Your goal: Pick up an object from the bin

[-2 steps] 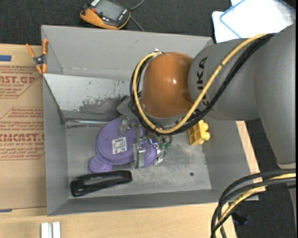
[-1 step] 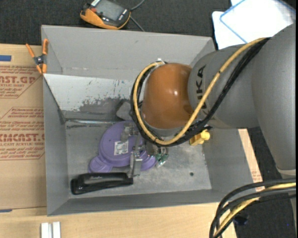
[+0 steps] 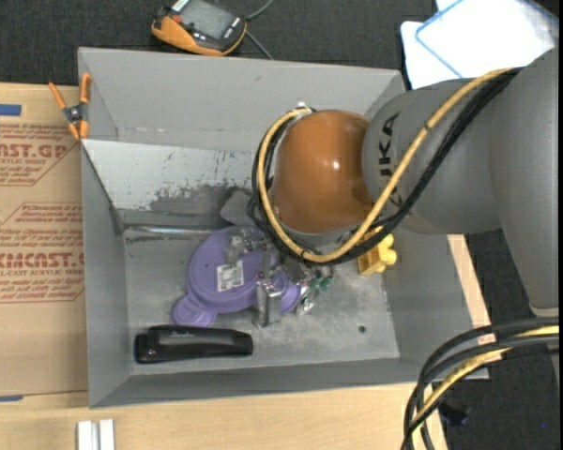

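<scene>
Arm (image 3: pixel 469 157) and its orange cover (image 3: pixel 321 172) take up most of the right side, reaching in over the single grey bin (image 3: pixel 103 279). They hide the floor beneath them.

Five loose things can be counted on the bin's floor:
- One purple plastic piece (image 3: pixel 216 275), flat and rounded with a white label, lies near the middle. Its long axis runs on a slant from far right to near left, and a smaller lobe points toward the near left corner.
- One black bar-shaped thing (image 3: pixel 192 345) lies just beside that lobe. It stretches left to right along the near wall.
- One grey scrap (image 3: pixel 236 204) sits at the far wall, partly under the cables.
- One yellow block (image 3: pixel 377 256) pokes out below the cover on the right, well apart from the purple piece.
- One small green bit (image 3: pixel 321 284) lies close to the wrist.

The gripper (image 3: pixel 270 303) is down at the purple piece's right edge, on or just above the floor. I cannot tell whether its jaws are apart, together, or closed on that edge.
</scene>
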Robot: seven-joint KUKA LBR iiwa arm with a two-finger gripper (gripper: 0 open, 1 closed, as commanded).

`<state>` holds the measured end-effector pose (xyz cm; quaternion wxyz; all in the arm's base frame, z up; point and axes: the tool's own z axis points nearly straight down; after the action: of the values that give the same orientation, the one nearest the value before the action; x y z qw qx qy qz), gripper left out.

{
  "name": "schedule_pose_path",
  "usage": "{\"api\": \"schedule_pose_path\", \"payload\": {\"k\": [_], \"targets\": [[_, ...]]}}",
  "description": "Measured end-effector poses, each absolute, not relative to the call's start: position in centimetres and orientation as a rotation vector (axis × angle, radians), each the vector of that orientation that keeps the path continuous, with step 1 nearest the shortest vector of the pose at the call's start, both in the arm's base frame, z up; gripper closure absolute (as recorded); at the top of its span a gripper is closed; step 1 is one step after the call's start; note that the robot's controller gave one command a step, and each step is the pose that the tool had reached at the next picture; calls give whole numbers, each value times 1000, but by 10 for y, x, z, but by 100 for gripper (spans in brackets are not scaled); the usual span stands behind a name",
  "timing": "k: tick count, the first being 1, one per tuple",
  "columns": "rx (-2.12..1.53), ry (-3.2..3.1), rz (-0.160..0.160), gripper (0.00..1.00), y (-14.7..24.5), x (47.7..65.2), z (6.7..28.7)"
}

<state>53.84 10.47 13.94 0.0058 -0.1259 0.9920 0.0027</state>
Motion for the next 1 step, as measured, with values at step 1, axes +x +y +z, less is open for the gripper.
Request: {"api": "schedule_pose_path", "payload": {"k": [1], "targets": [[-557,3082,-17,0,141,519,77]]}}
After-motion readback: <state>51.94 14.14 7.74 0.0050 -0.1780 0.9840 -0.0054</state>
